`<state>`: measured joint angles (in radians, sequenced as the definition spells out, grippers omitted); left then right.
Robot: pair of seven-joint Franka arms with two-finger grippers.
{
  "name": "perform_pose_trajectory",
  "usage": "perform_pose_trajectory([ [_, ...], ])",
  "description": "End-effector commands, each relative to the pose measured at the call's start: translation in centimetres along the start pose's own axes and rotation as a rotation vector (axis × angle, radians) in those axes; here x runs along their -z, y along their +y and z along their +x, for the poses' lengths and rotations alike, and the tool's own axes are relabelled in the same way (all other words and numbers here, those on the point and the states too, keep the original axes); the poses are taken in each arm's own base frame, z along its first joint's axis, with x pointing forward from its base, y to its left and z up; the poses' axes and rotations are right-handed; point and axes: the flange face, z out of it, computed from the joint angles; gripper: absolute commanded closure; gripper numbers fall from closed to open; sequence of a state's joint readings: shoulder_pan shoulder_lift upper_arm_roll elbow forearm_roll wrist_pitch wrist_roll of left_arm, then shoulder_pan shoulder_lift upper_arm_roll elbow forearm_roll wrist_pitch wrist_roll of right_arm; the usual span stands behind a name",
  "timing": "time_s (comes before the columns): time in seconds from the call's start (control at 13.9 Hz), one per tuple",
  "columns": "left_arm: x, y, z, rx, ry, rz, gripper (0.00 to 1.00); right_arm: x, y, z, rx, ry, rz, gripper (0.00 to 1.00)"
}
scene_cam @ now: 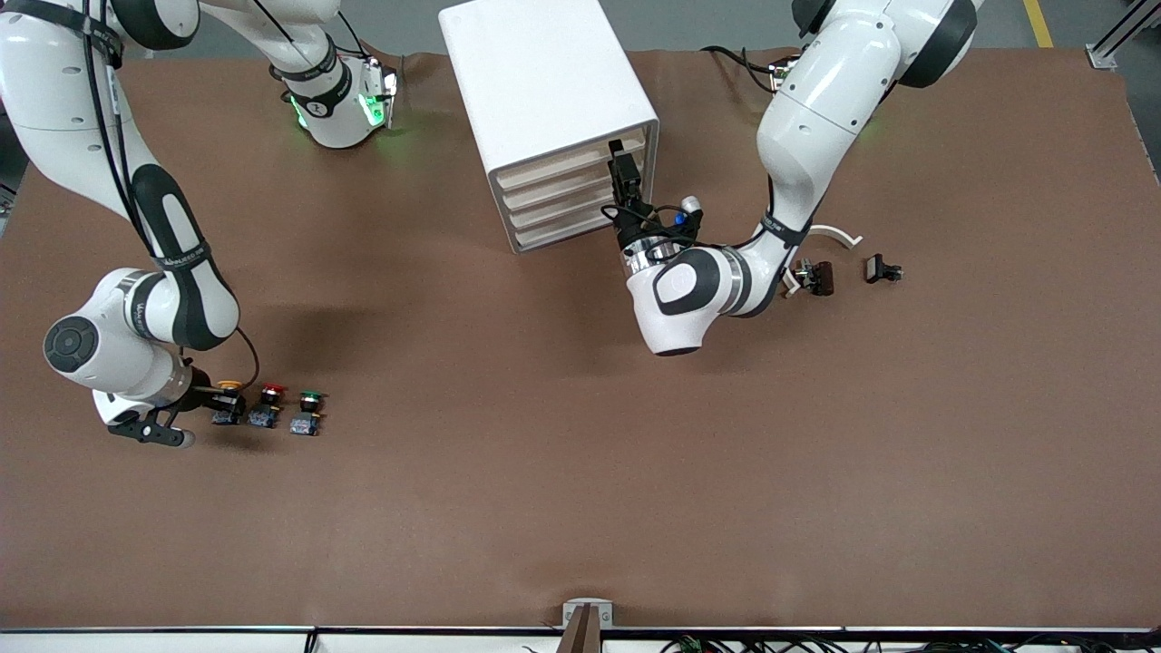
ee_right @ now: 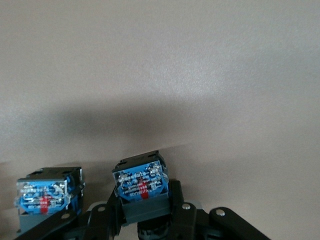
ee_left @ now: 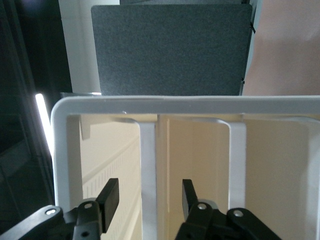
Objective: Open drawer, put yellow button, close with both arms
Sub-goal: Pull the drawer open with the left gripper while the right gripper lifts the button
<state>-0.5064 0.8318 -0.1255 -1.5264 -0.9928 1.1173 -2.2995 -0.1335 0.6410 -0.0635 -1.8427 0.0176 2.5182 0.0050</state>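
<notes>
The yellow button (scene_cam: 229, 388) stands at the right arm's end of a row of three small pushbuttons on the brown table. My right gripper (scene_cam: 222, 405) is shut on it. In the right wrist view the fingers (ee_right: 177, 205) clamp its dark body just below the blue base block (ee_right: 141, 182). The drawer (scene_cam: 553, 170), uppermost in the white cabinet (scene_cam: 544, 73), sits flush with the three below it. My left gripper (scene_cam: 626, 181) is at the drawer fronts' edge toward the left arm's end. It is open (ee_left: 149, 197), its fingers on either side of a white upright strip (ee_left: 148, 160) without touching it.
A red-capped button (scene_cam: 272, 392) and a green-capped one (scene_cam: 311, 397) stand beside the yellow one; the red one's blue base (ee_right: 44, 192) is close to my right gripper. Small dark parts (scene_cam: 816, 277) (scene_cam: 882, 269) and a white curved piece (scene_cam: 839, 234) lie near the left arm.
</notes>
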Motion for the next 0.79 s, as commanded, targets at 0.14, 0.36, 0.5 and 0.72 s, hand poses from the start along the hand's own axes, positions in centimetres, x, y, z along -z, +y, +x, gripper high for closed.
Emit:
perform_pose_trajectory([
  [0.14,-0.5,-2.8,-0.7,0.025,-0.018,-0.041,0.46,1.5,-0.1,1.0,0.011,0.003,0.007,1.0],
  [0.36,-1.6,-2.5,-0.9,0.035,-0.002,-0.036,0.54,5.3,-0.4,1.9,0.008,-0.045,0.012,1.0],
  [0.5,-2.3,-1.8,-0.9,0.049,0.005,-0.035,0.54,7.7,-0.8,2.2,0.01,-0.073,0.016,1.0],
  [0.72,-2.6,-1.1,-0.8,0.063,0.002,-0.043,0.59,12.1,-2.1,1.6,-0.028,-0.118,0.018,1.0],
])
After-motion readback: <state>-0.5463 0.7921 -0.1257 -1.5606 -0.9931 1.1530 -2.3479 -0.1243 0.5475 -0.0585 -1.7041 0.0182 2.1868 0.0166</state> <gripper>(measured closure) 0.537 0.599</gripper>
